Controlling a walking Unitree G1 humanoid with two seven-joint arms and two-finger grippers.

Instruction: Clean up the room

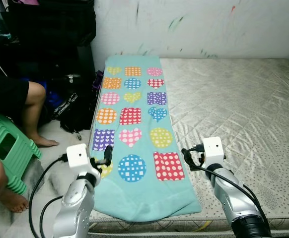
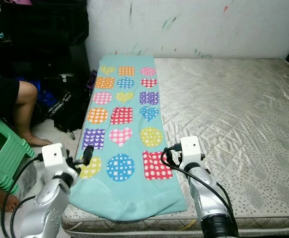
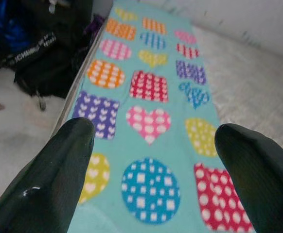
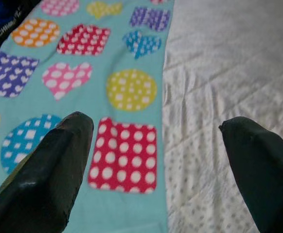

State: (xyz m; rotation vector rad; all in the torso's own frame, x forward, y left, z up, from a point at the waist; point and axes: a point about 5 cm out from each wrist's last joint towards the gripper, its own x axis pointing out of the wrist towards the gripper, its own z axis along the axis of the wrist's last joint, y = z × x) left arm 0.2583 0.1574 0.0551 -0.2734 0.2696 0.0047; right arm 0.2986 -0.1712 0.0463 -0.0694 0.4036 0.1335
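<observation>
Along the bed's (image 1: 244, 109) left edge lies the blanket (image 1: 134, 139), soft, light, floppy; I'd pinch its near corners; left gripper (image 1: 101, 159) and right gripper (image 1: 190, 157) hover spread, empty.

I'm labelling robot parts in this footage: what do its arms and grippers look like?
Both arms are silver and rounded, each carrying a white boxy camera block at the wrist, with black cables looping back along the arm. The left gripper and right gripper each have two long black fingers, smooth and slightly glossy, tapering to rounded tips.
</observation>
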